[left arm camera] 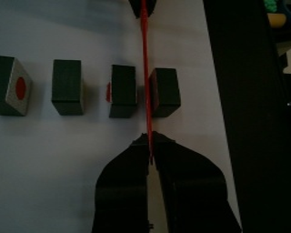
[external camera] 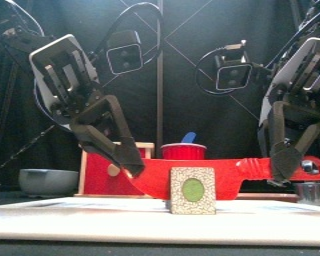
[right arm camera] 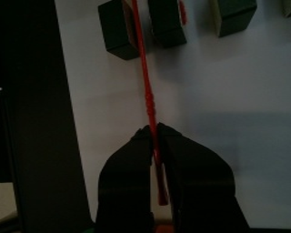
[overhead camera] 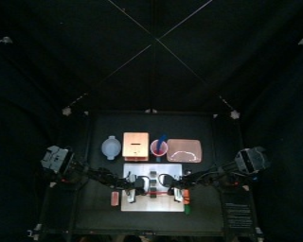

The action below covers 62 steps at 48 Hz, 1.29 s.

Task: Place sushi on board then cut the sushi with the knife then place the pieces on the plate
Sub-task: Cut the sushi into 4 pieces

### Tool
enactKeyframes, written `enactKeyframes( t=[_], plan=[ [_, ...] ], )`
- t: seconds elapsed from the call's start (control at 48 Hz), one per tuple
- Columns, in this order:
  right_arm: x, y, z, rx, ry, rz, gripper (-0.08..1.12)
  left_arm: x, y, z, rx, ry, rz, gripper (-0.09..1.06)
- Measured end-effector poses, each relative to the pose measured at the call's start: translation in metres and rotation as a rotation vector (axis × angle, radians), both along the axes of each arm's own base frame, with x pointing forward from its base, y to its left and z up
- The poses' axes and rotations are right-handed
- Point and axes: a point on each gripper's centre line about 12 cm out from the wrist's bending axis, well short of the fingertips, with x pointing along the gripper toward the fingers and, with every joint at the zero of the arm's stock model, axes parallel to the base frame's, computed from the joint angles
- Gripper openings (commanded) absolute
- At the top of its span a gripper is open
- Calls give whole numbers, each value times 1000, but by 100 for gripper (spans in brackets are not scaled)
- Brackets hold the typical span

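Observation:
The sushi roll lies on the white board [left arm camera: 75,164] as a row of dark green blocks. In the left wrist view three blocks [left arm camera: 66,86] lie on one side of the red knife [left arm camera: 145,64] and one block [left arm camera: 167,92] on the other. The blade runs down through the gap between them. My left gripper [left arm camera: 148,144] is shut on one end of the knife and my right gripper [right arm camera: 153,136] is shut on the other end [right arm camera: 145,82]. From the front the nearest block [external camera: 192,190] shows its green-centred end in front of the knife [external camera: 236,175]. The pink plate [overhead camera: 185,148] lies behind the board.
Behind the board stand the wooden box [overhead camera: 135,145] with its red drawer front [external camera: 99,172], the blue-grey bowl [external camera: 48,181] and the red cup [external camera: 184,151] holding a blue knife [external camera: 190,138]. A round metal thing [external camera: 314,192] sits at the right edge. Board [overhead camera: 161,203] surface in front is bare.

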Motion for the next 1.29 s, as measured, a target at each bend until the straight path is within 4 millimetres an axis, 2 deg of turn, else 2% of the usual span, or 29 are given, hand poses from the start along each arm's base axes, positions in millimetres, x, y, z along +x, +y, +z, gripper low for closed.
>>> enactKeyframes(
  t=[0.438, 0.812, 1.167, 1.292],
  plan=[
    [1, 3, 5, 9, -7, 4, 33, 2, -3, 7, -3, -18, -8, 41],
    [-1, -3, 45, -7, -89, 47, 33, 2, -4, 41, 34, -119, -75, 41],
    [-13, -24, 82, -34, -177, 34, 33, 7, 23, 65, 104, -196, -79, 43],
    [-18, -30, 88, -36, -198, 21, 33, 8, 29, 69, 109, -205, -65, 50]
  ],
)
